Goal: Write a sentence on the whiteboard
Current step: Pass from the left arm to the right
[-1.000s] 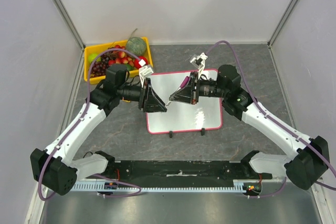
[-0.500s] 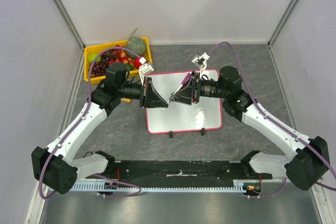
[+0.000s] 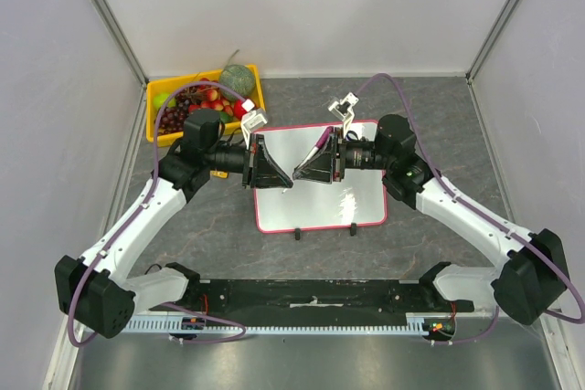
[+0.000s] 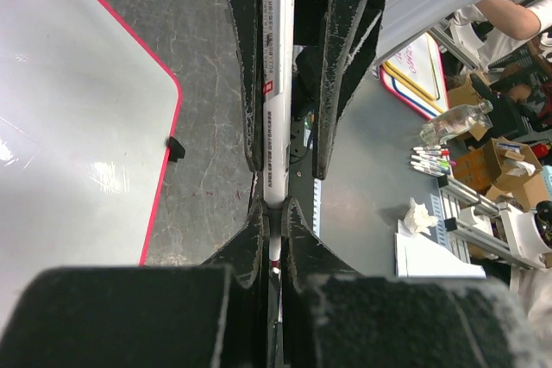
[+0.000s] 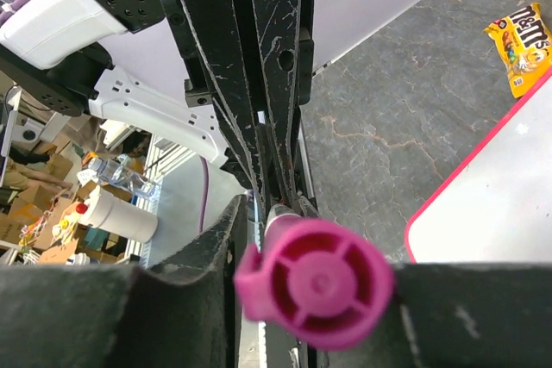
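Observation:
The whiteboard (image 3: 320,200), glossy white with a pink-red rim, lies flat in the middle of the table and shows at the edge of both wrist views (image 4: 78,127) (image 5: 509,204). The sentence is out of view; the board's visible surface is plain white. Above the board's middle my two grippers meet tip to tip. My left gripper (image 3: 287,180) (image 4: 274,208) is shut on the marker's white barrel (image 4: 273,101). The magenta marker cap (image 5: 317,282) (image 3: 322,143) sits between the jaws of my right gripper (image 3: 298,173) (image 5: 276,213), which are still slightly open around it.
A yellow tray (image 3: 156,109) of fruit stands at the back left, just behind my left arm. A yellow M&M's packet (image 5: 522,45) lies on the grey table left of the board. Walls enclose three sides.
My left gripper has closed on the marker's barrel. My right gripper let go, shifted slightly left and now has its jaws round the cap.

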### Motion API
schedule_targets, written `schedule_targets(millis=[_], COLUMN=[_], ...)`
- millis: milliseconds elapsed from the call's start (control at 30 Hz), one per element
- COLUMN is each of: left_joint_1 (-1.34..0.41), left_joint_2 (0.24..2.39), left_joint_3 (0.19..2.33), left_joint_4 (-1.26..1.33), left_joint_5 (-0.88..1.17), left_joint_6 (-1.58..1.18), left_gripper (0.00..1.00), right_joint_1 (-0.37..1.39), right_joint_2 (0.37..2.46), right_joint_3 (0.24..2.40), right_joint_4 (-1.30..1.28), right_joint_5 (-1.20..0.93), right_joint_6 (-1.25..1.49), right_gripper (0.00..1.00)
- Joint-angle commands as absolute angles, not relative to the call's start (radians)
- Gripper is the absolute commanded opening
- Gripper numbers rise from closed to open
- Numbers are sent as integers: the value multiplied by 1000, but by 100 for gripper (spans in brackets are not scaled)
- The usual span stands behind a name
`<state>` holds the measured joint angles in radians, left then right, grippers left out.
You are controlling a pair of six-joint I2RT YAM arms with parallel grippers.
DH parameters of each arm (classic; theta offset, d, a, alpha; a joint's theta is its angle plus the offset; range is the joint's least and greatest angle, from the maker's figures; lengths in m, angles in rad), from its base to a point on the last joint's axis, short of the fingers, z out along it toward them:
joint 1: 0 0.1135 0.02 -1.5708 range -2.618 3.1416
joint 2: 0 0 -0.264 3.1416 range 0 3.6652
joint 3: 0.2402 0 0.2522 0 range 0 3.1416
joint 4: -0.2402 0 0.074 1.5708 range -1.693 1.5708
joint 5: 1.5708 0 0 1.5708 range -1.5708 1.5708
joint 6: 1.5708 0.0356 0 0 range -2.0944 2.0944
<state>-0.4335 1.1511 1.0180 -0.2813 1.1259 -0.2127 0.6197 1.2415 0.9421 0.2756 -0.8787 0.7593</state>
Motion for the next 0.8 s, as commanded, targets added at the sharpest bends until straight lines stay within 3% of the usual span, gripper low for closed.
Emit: schedule_targets(millis=[0,100,267,400,467,533,567,667,767], left_joint_1=[-433,-431,-434,-433,-434,-433,-431,-426,-402], left_joint_2=[1135,1132,1132,1134,1132,1128,1123,1114,1108], left_joint_3=[1017,1015,1017,1023,1028,1026,1022,1006,983], left_joint_4=[-252,-255,-253,-265,-281,-288,-291,-316,-339], left_joint_5=[1160,1161,1158,1143,1117,1083,1059,988,918], left_joint_6=[-235,-235,-233,-227,-227,-236,-241,-247,-265], left_gripper=[2,2,2,2,19,42,47,59,61], right_joint_1=[624,627,632,632,632,632,632,632,630], right_joint_2=[1246,1253,1264,1255,1246,1229,1223,1187,1144], right_joint_3=[936,931,930,930,934,943,949,950,937], right_joint_4=[347,368,368,327,290,244,210,143,71], right_joint_5=[-910,-917,-931,-911,-888,-850,-821,-732,-586], right_joint_6=[788,802,801,769,741,704,678,612,551], right_gripper=[32,27,0,0,0,0,0,0,0])
